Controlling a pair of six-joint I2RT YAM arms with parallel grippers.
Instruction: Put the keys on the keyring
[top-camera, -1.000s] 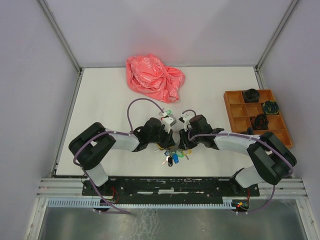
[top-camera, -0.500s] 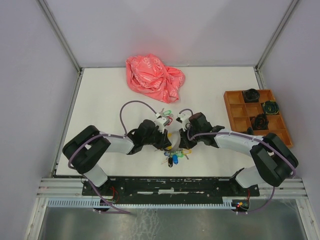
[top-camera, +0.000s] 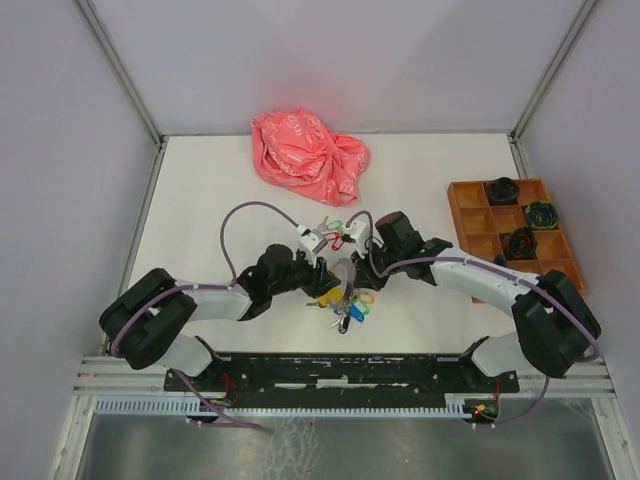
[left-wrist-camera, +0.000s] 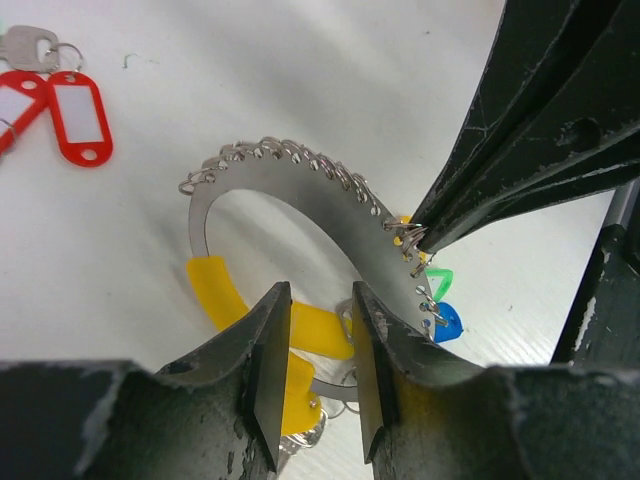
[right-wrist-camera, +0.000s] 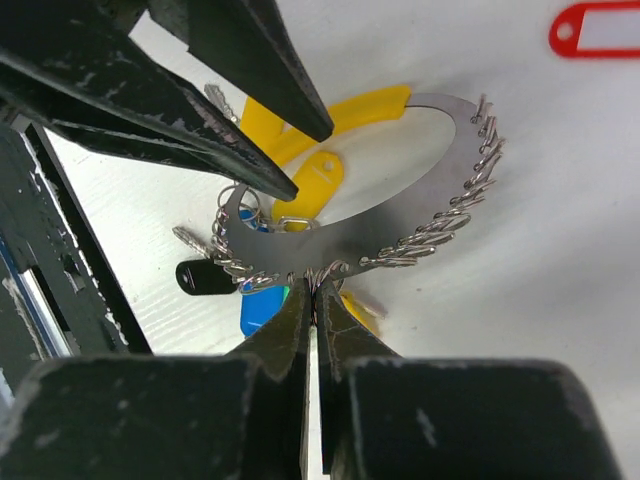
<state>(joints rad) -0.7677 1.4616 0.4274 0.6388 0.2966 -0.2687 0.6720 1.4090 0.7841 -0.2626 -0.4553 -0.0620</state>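
Note:
The keyring (left-wrist-camera: 300, 190) is a flat silver crescent band edged with small split rings, carrying yellow (left-wrist-camera: 215, 290), green and blue tags. It stands tilted up off the table (top-camera: 345, 275). My right gripper (right-wrist-camera: 313, 300) is shut on the keyring's (right-wrist-camera: 400, 220) ringed edge. My left gripper (left-wrist-camera: 315, 370) is open, its fingers (left-wrist-camera: 265, 370) straddling a yellow tag and the band's lower part without touching them. Two loose keys with red tags (left-wrist-camera: 70, 115) lie on the table beyond the keyring. From above, red and green tags (top-camera: 336, 236) show just past both grippers (top-camera: 340, 272).
A crumpled pink bag (top-camera: 308, 143) lies at the back of the table. A wooden compartment tray (top-camera: 455, 215) holding black objects stands at the right. Both arms meet near the table's front middle.
The left arm has swung out to the left and its gripper has risen. The right gripper has raised the keyring, whose tags now hang toward the front edge. The red and green tags now show.

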